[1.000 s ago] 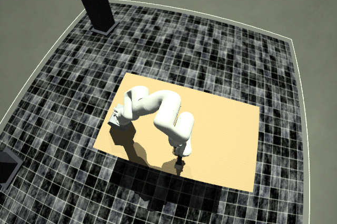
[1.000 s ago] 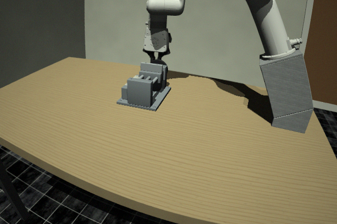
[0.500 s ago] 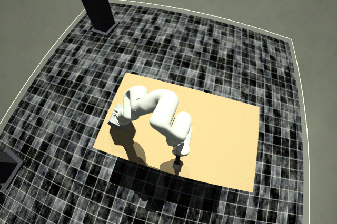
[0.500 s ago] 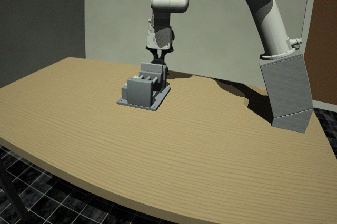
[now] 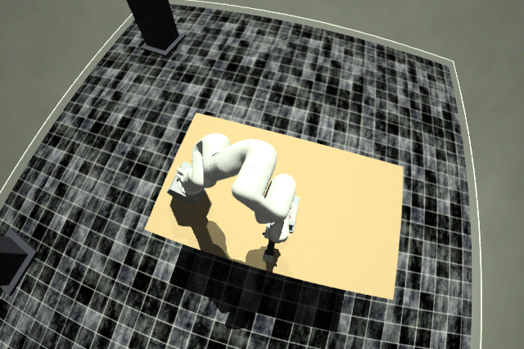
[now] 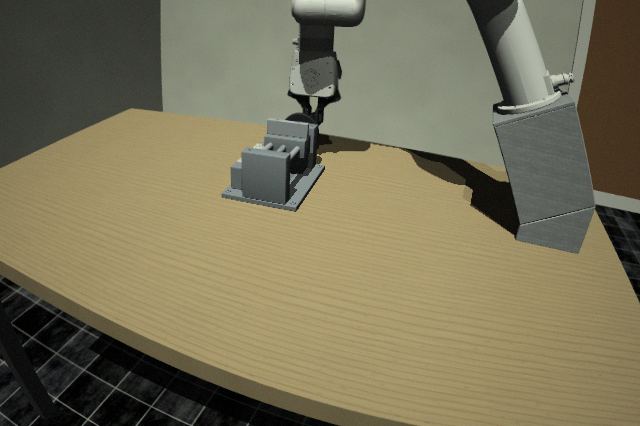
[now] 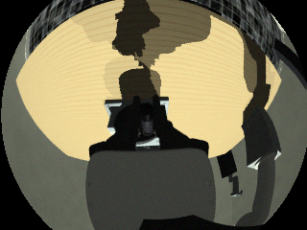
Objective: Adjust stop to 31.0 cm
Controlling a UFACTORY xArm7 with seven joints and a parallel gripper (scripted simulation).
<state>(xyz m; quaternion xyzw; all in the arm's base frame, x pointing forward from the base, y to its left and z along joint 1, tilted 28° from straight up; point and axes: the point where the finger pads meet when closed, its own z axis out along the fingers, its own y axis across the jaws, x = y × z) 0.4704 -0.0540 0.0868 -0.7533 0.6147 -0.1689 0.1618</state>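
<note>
- There is one white arm (image 6: pixel 509 44) on one wooden table (image 6: pixel 361 276); it stands on one grey pedestal (image 6: pixel 547 173) near the table's edge.
- One gripper (image 6: pixel 313 112) hangs from the wrist and points straight down. Its fingers are clenched on the handwheel (image 6: pixel 295 118), a dark round disc of which only a small part shows.
- One grey fixture (image 6: pixel 268 173) stands on the table, on a flat base plate (image 6: pixel 302 196) with screws at the corners. The handwheel is at the far end of this fixture, behind a ribbed grey block (image 6: pixel 292 134).
- Two or three thin rods (image 6: pixel 281 148) run along the fixture between the ribbed block and a bigger plain block (image 6: pixel 264 173) at the near end; I cannot count them for sure.
- In the top view the arm covers almost all of the fixture, and in the wrist view the gripper's own body hides the wheel.
- Two dark posts (image 5: pixel 147 4) stand on the tiled floor (image 5: pixel 321 83), well apart from the table.
</note>
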